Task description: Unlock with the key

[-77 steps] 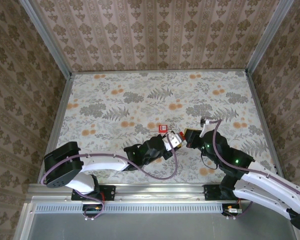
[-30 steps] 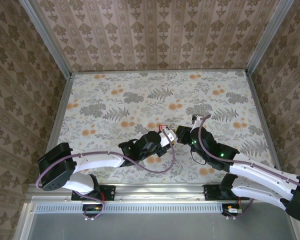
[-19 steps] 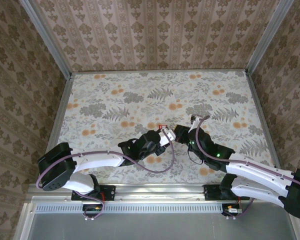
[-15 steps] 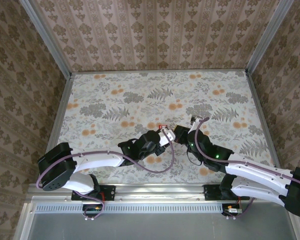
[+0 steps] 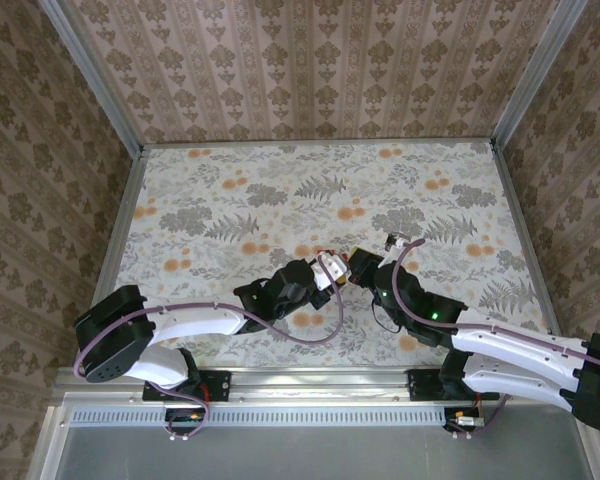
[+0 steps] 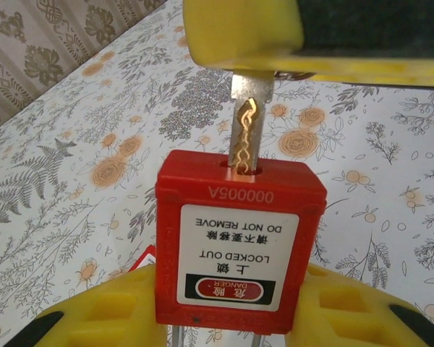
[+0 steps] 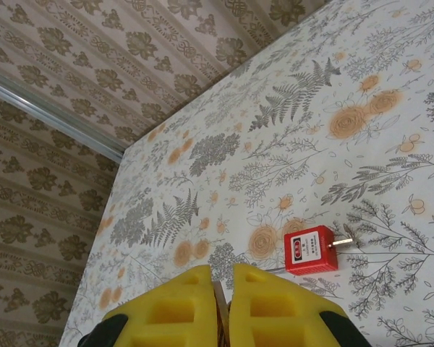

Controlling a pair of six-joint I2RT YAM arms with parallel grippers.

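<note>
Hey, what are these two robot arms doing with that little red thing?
They are trying to open a lock. The left claw grips a red padlock with a "Do not remove" label. The right claw pinches a key and has its tip in the keyhole, though most of the blade is outside. The pair is held above the flowered table.

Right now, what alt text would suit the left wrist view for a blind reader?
A key, pinched by the right end effector, is partly inserted in a red padlock gripped by the left end effector, above a floral table.
</note>
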